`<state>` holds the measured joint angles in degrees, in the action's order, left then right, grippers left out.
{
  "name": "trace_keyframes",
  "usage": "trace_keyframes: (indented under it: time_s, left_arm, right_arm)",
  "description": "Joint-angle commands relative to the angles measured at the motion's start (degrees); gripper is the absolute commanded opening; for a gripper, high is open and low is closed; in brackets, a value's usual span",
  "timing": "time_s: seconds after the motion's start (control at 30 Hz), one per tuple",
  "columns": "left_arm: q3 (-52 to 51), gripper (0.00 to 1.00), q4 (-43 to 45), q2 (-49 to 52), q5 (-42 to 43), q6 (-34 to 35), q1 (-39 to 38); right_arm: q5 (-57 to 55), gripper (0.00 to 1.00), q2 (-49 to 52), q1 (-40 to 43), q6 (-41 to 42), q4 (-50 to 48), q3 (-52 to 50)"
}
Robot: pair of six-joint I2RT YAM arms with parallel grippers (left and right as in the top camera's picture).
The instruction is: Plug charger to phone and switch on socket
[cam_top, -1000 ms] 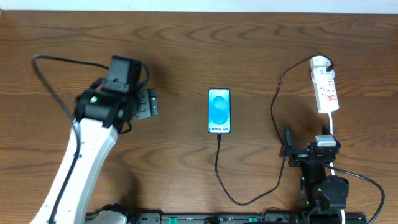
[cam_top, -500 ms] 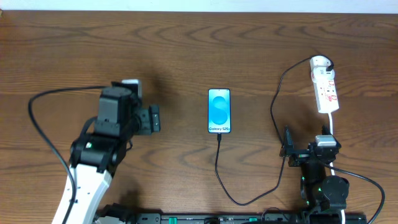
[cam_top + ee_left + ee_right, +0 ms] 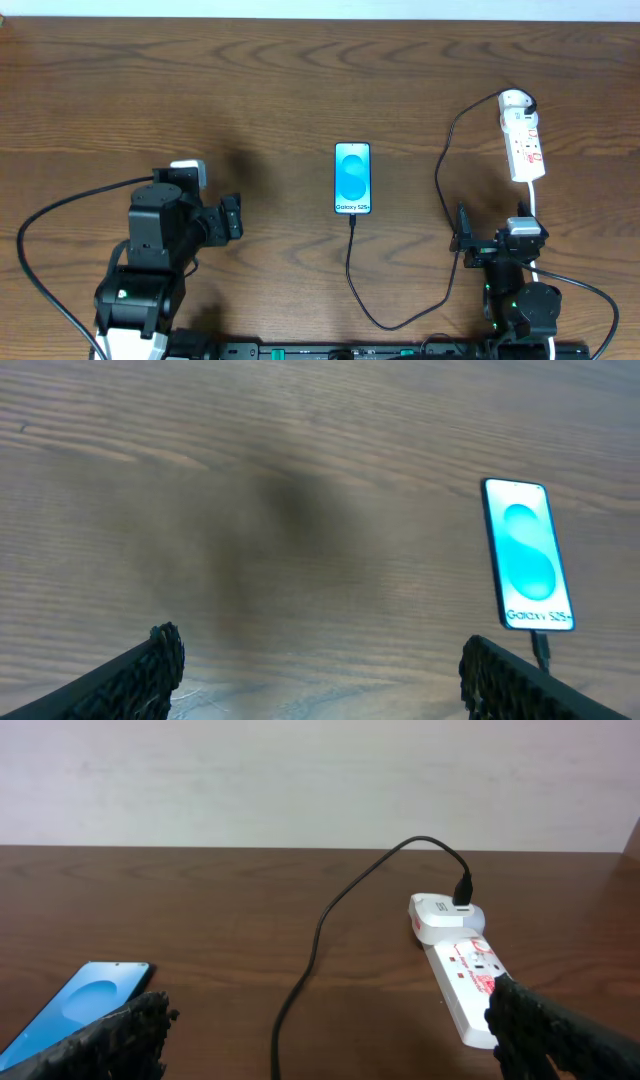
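Observation:
The phone lies flat mid-table, its light blue screen lit; it also shows as phone and phone. The black charger meets the phone's bottom edge, loops toward the front, then runs up to the white adaptor at the socket's far end. The socket is a white strip with red markings, socket. My left gripper hangs open left of the phone, holding nothing, left gripper. My right gripper stands open and empty just in front of the socket, right gripper.
The wooden table runs back to a pale wall. A white cord leaves the socket's near end past my right arm. A black cable trails from the left arm over the front left.
My left arm has drawn back toward the table's front left, away from the phone, with its gripper still open. The right arm, phone, charger and socket have not moved.

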<state>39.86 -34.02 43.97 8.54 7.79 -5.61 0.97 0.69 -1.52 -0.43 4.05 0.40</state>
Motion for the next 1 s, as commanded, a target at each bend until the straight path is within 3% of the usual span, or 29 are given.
trace_keyframes:
  time_s: [0.0,0.2,0.6,0.97]
  left_arm:
    - [-0.4,0.90,0.3,0.3,1.1,-0.7,0.4]
    - [-3.7,0.90,3.1,-0.1,1.2,-0.7,0.4]
    - [-20.6,0.89,23.4,-14.5,2.4,-0.7,0.5]
    - [-28.3,0.90,27.6,-26.4,2.4,-0.7,1.1]
  right_arm:
    - [-0.6,0.99,-0.4,-0.3,0.8,0.3,-0.1]
    - [-0.6,0.99,-0.4,-0.3,0.8,0.3,-0.1]
    - [-0.6,0.99,-0.4,-0.3,0.8,0.3,-0.1]
    - [-0.6,0.99,-0.4,-0.3,0.8,0.3,-0.1]
